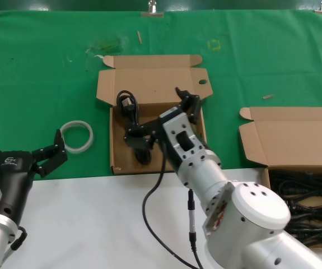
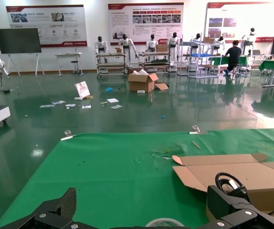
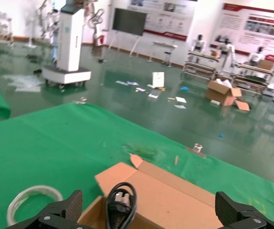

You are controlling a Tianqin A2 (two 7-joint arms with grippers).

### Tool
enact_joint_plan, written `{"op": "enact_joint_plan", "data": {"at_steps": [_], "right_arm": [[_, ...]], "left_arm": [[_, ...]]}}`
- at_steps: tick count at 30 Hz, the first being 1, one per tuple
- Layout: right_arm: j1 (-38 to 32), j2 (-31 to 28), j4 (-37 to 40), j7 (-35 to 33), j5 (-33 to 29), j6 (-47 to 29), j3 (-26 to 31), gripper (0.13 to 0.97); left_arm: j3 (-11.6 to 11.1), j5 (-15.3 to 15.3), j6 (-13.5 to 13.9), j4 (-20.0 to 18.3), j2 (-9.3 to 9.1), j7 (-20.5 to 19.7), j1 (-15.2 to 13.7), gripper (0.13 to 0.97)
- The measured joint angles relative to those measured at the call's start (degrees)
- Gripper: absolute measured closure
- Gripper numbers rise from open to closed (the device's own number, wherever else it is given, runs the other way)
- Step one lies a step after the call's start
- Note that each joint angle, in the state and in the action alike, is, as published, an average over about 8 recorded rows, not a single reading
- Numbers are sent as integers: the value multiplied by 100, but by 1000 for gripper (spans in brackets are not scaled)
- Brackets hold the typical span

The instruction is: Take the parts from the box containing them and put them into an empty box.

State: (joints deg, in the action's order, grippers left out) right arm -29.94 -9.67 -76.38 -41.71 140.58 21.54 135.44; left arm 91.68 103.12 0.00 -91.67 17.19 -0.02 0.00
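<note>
The box with the holed flap [image 1: 203, 82] lies open at the centre of the green mat. One black coiled cord [image 1: 128, 106] lies in its left part, plug end leaning on the back wall; it also shows in the right wrist view [image 3: 120, 202]. My right gripper [image 1: 158, 117] hovers over this box, jaws wide open and empty, one finger beside the cord. The box with the parts [image 1: 295, 140] stands at the right, with several black cords [image 1: 309, 196] inside. My left gripper [image 1: 23, 144] is open and empty at the near left.
A white tape ring [image 1: 77, 136] lies on the mat between my left gripper and the centre box; it also shows in the left wrist view [image 2: 165, 222]. A white table edge runs along the front. A black cable [image 1: 149, 213] hangs from my right arm.
</note>
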Motion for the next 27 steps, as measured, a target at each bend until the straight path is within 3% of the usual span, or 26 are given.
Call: {"op": "enact_joint_plan", "data": {"at_steps": [27], "right_arm": [[1571,0,-802,2190,-1966,-1131,-2297,129]], "left_arm": [[0,0,0,0,0,1,0,132]]}}
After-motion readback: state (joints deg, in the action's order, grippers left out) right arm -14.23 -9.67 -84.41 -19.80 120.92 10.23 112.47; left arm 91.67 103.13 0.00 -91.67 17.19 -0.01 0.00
